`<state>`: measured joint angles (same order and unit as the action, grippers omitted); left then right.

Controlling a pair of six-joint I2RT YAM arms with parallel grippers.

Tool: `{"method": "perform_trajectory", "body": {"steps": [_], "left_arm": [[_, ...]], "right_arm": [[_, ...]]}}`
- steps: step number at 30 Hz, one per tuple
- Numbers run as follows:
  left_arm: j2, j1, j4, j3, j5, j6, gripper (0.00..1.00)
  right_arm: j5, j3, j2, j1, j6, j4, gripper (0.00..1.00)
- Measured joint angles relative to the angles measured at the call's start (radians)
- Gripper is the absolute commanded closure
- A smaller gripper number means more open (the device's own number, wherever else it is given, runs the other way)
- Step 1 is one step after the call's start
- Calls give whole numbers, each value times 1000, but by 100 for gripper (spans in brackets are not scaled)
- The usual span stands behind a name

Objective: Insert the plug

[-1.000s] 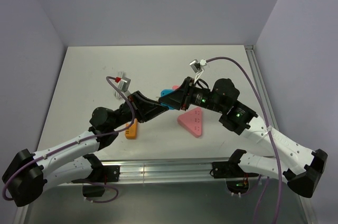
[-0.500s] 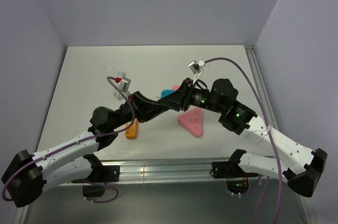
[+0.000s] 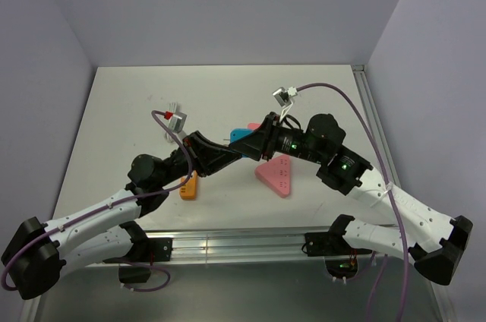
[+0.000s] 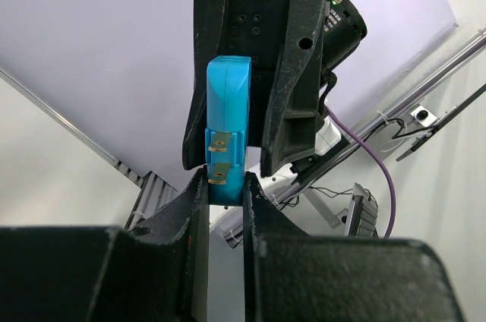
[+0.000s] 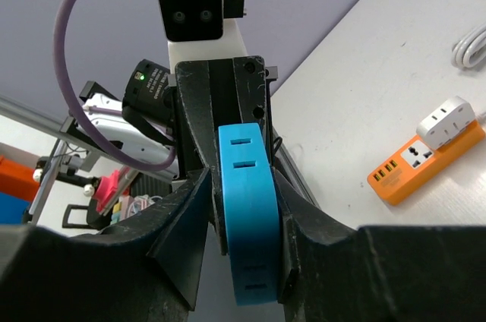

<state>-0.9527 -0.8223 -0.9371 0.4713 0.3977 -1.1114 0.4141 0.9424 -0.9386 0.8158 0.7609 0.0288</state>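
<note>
A pink triangular socket block (image 3: 277,176) lies flat on the white counter (image 3: 137,102), just right of centre in the overhead view. To its lower left, well apart, an orange power strip (image 3: 189,185) rests on the same surface, partly hidden. The right wrist view shows a white adapter (image 5: 454,118) seated at one end of the strip and a white cable (image 5: 472,47) at that frame's right edge. A metal rail (image 3: 235,244) runs along the counter's bottom edge. Pale purple walls (image 3: 228,11) enclose the scene.
</note>
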Motion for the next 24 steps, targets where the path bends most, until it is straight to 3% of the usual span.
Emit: {"method": "perform_trajectory", "body": {"steps": [7,16,24], "left_arm": [[0,0,0,0,-2,0,100],[0,0,0,0,-3,0,100],[0,0,0,0,-2,0,100]], "right_arm": [[5,0,-14,0,0,7,64],[4,0,-13,0,0,11,60],[0,0,-11,0,0,11,63]]}}
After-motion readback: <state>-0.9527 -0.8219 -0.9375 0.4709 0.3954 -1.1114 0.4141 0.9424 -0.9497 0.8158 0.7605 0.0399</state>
